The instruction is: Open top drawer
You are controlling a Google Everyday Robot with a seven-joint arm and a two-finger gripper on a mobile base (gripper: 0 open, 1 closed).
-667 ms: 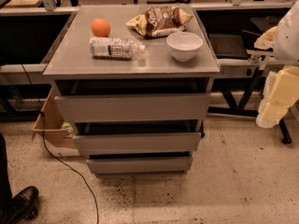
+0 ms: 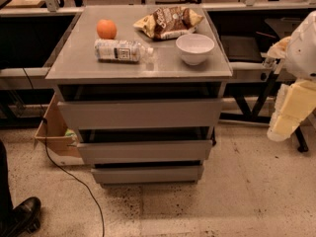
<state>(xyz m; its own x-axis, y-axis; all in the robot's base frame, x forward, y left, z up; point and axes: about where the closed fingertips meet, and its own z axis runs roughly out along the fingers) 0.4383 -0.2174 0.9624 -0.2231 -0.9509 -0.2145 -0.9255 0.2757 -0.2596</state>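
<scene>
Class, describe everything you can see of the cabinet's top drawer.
The top drawer shows a wide, flat, matte grey front without a handle. It sits level, directly under the tabletop with a dark gap between them, and above the middle drawer. Nothing touches it; the tool hangs apart at the view's right edge.

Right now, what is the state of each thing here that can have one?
top drawer: looks shut, not pulled out.
middle drawer: looks shut.
bottom drawer: looks shut.
bottle: lying on its side on the cabinet.
bowl: upright, looks empty.
chip bag: lying flat.
gripper: hangs to the right of the cabinet, touching no drawer.
</scene>
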